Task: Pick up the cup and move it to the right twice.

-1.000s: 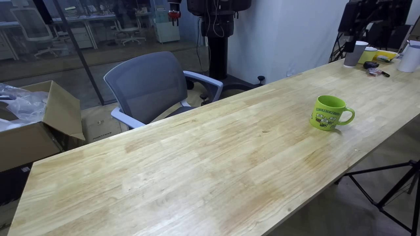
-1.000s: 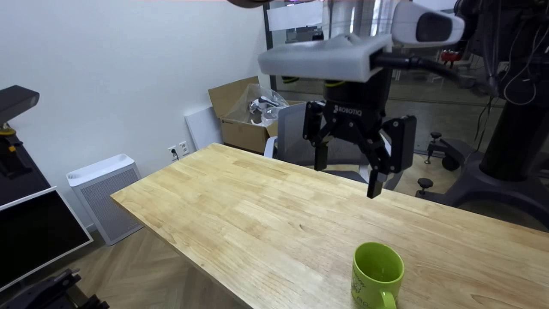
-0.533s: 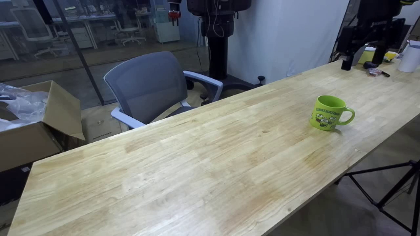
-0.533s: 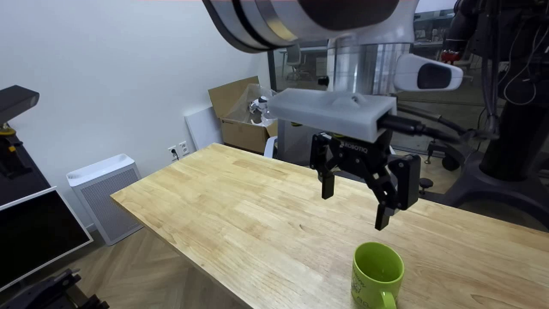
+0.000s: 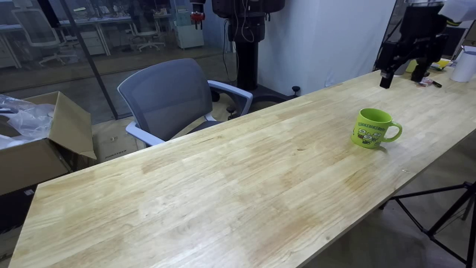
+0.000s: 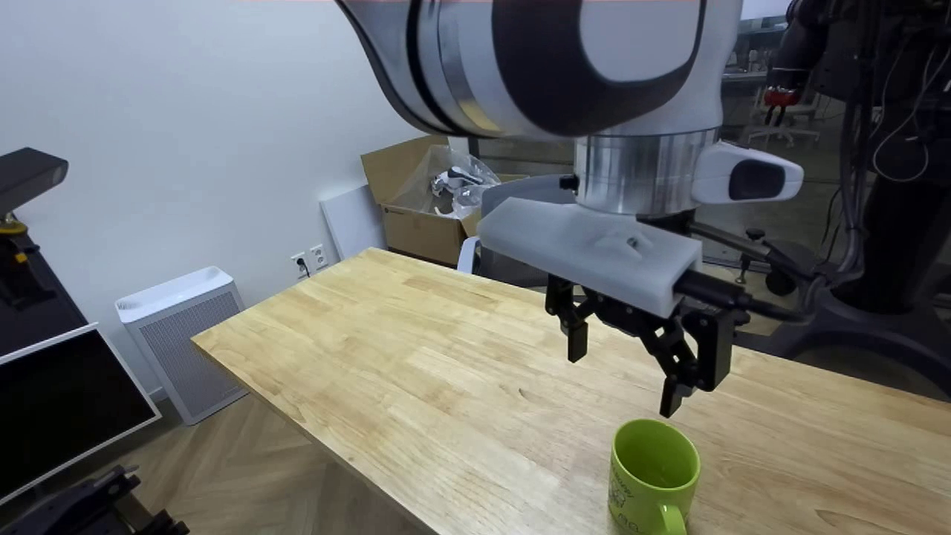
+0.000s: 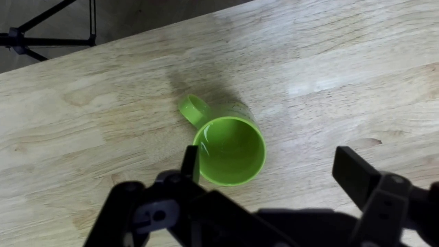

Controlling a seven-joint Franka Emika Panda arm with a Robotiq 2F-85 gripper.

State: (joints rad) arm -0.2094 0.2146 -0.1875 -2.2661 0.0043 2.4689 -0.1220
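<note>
A grey chair stood behind a wooden table in an exterior view; the green cup sat on the wood, apart from the gripper, which hung farther back, above the table, its fingers spread and free. In an exterior view with a white wall and a cardboard box, the cup was lower than the gripper, near one fingertip but clear of it. In the wrist view it showed between the fingers, close to one whose tip covered part of the rim; past the table's edge was a black stand. The cup stood upright, its long axis vertical, its handle pointing toward that edge.
</note>
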